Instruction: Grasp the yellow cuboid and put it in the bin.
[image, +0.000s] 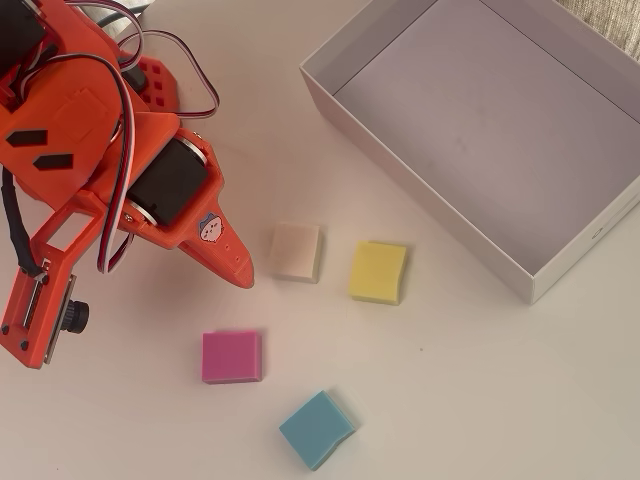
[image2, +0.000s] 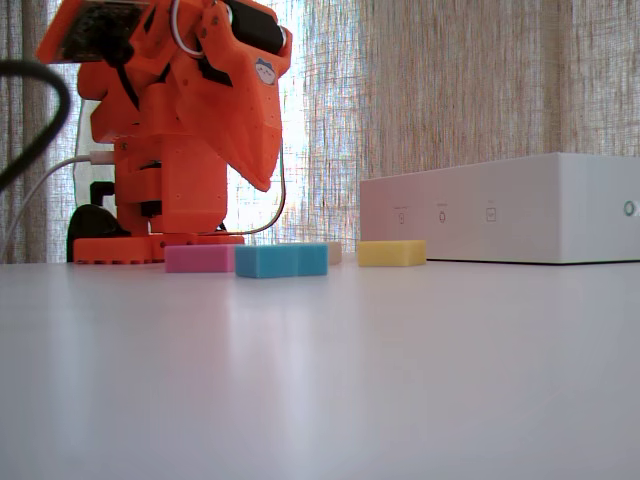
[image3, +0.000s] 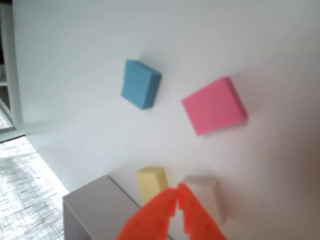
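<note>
We see bare table on every side of the yellow block, with the cream block near it toward the arm and the bin near on the other side. The pink block and blue block lie well apart from it. The bin's top is open.

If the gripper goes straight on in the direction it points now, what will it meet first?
Probably the blue block. In the overhead view the gripper, fingers together, points past the cream block toward it, with only bare table between. The yellow block lies off to the side. The gripper hangs above the table, so it might pass over the block.
</note>
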